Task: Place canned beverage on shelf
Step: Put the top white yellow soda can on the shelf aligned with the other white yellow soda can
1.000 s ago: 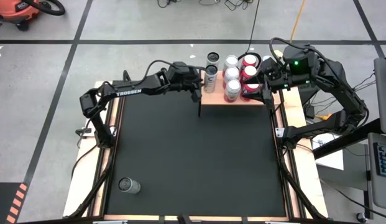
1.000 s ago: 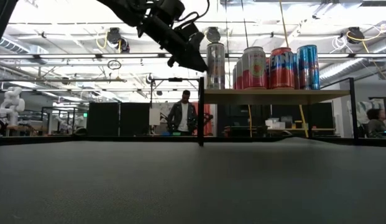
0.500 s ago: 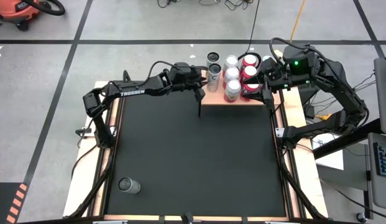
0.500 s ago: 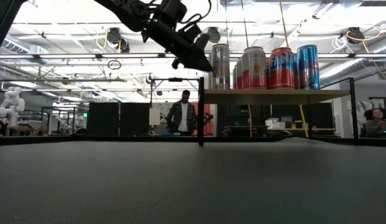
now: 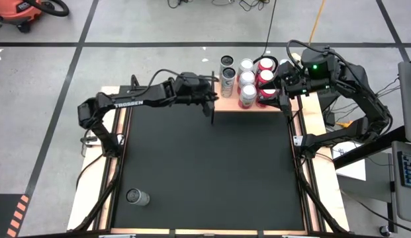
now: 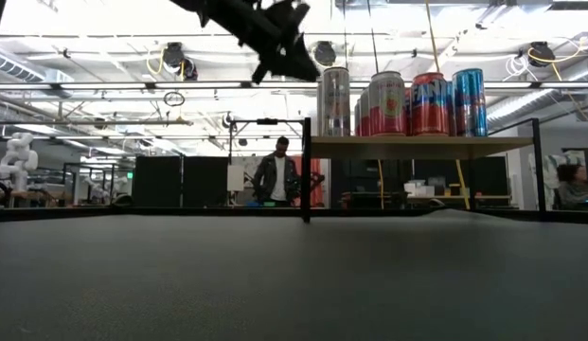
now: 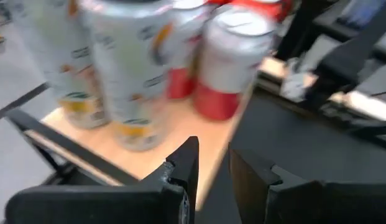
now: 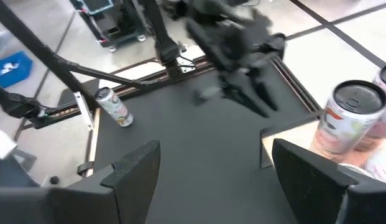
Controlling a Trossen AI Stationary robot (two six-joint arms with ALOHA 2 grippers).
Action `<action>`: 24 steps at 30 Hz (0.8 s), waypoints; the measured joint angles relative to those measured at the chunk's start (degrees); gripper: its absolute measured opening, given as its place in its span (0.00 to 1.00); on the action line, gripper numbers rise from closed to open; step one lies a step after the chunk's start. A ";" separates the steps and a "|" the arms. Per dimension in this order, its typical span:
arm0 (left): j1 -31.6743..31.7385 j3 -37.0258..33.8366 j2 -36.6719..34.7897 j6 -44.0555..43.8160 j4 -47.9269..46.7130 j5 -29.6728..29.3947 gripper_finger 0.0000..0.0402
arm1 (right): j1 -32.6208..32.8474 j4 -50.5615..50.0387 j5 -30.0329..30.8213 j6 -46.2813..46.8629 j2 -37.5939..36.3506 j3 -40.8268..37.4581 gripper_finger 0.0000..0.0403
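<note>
The shelf (image 5: 253, 106), a light-wood board on black legs, stands at the table's far edge and carries several upright cans. The silver can (image 5: 228, 75) at its left end also shows in the low view (image 6: 333, 100) and in the left wrist view (image 7: 127, 74). My left gripper (image 5: 209, 98) hangs just left of the shelf, above board height (image 6: 303, 72). It is empty, with its fingers a narrow gap apart (image 7: 214, 155). My right gripper (image 5: 278, 91) waits wide open and empty over the shelf's right end (image 8: 224, 158). Another can (image 5: 136, 196) lies on its side near the table's near-left corner.
The shelf's black front-left leg (image 5: 212, 111) stands right beside my left gripper. Red and silver cans (image 5: 255, 79) fill the middle and right of the board. Wooden strips (image 5: 115, 165) line the black mat's sides. A person (image 6: 276, 175) stands in the room behind the table.
My left gripper has drawn back from the silver can at the shelf's left end, going toward the table's near edge and a little up. The can has shifted slightly to the right and stands upright on the board.
</note>
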 joint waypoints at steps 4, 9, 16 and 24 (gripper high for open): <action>-3.49 0.04 -1.68 -4.39 -0.73 0.00 0.21 | 0.00 -1.22 5.57 0.04 1.18 0.00 0.71; -6.86 0.02 -2.57 -6.41 -4.20 -0.75 0.21 | -1.31 0.86 5.96 -3.38 6.79 0.00 0.62; -8.20 -0.07 -5.67 -10.56 -11.11 -1.86 0.21 | -5.58 4.08 8.08 -9.94 15.67 -0.09 0.37; -8.12 0.04 -10.21 -6.94 -17.91 -5.19 0.21 | -10.62 3.55 8.59 -15.71 19.30 -0.07 0.11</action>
